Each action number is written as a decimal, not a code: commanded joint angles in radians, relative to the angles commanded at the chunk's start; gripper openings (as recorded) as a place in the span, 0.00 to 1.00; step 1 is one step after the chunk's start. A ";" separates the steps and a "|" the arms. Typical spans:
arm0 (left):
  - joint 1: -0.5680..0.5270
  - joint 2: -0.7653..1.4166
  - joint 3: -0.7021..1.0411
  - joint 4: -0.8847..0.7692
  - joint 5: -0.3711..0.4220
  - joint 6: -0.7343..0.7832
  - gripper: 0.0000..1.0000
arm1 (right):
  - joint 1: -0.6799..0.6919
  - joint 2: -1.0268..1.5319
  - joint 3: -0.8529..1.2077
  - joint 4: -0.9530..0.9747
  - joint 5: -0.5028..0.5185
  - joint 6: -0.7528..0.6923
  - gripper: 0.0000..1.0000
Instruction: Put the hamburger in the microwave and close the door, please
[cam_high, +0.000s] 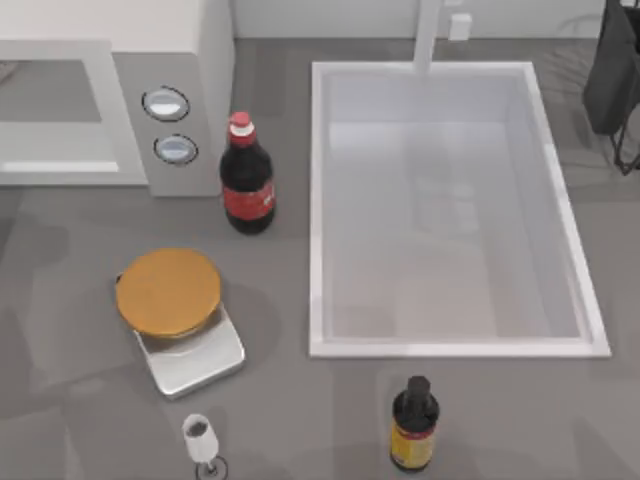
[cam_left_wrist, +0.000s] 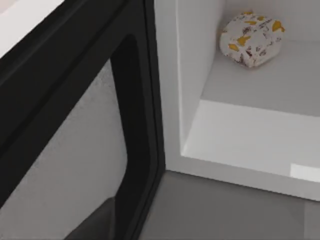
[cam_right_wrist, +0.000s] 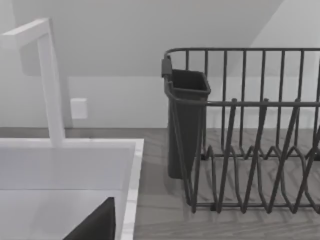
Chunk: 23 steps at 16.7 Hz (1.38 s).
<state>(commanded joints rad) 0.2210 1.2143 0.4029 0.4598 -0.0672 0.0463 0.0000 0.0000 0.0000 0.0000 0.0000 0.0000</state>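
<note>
Hamburger: the hamburger (cam_high: 168, 290) is seen in the left wrist view inside the microwave, at the back of the chamber; it is beyond the left fingers.
Microwave: the microwave (cam_high: 205, 70) is set at the far left of the bench, with its two dials facing forward; its white inside is seen straight ahead of the left fingers.
Door: in the left wrist view the door (cam_left_wrist: 136, 125) is swung away from the opening, its dark inner frame and grey window just beside the left fingers.
Inside the microwave: the hamburger, a white lump with yellow and brown flecks (cam_left_wrist: 252, 39), is lying at the back of the chamber, beyond the left fingers.
Left fingers: a dark wedge of the left fingers (cam_left_wrist: 95, 222) is seen close to the door; whether they are released or clenched cannot be told.
Right fingers: a dark wedge of the right fingers (cam_right_wrist: 97, 225) is seen over the sink's edge; their state cannot be told either.
Sink: the white sink (cam_high: 450, 349) is sunk into the right half of the bench, directly beneath the right fingers.
Tap: a white tap (cam_right_wrist: 50, 80) is raised at the sink's far side.
Rack: a dark wire rack (cam_right_wrist: 260, 150) is placed past the sink from the right fingers.
Cola bottle: a cola bottle (cam_high: 247, 185) is standing between microwave and sink.
Dark bottle: a yellow-labelled bottle (cam_high: 414, 425) is standing near the front edge.
Cup: a small white cup (cam_high: 200, 438) is standing near the silver scale.
</note>
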 joint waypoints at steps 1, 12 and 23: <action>-0.010 -0.070 -0.021 -0.024 0.002 -0.003 1.00 | 0.000 0.000 0.000 0.000 0.000 0.000 1.00; -0.168 -1.001 -0.317 -0.362 0.045 -0.030 1.00 | 0.000 0.000 0.000 0.000 0.000 0.000 1.00; -0.221 -1.214 -0.403 -0.460 0.067 -0.046 0.92 | 0.000 0.000 0.000 0.000 0.000 0.000 1.00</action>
<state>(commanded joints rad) 0.0000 0.0000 0.0000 0.0000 0.0000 0.0000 0.0000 0.0000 0.0000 0.0000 0.0000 0.0000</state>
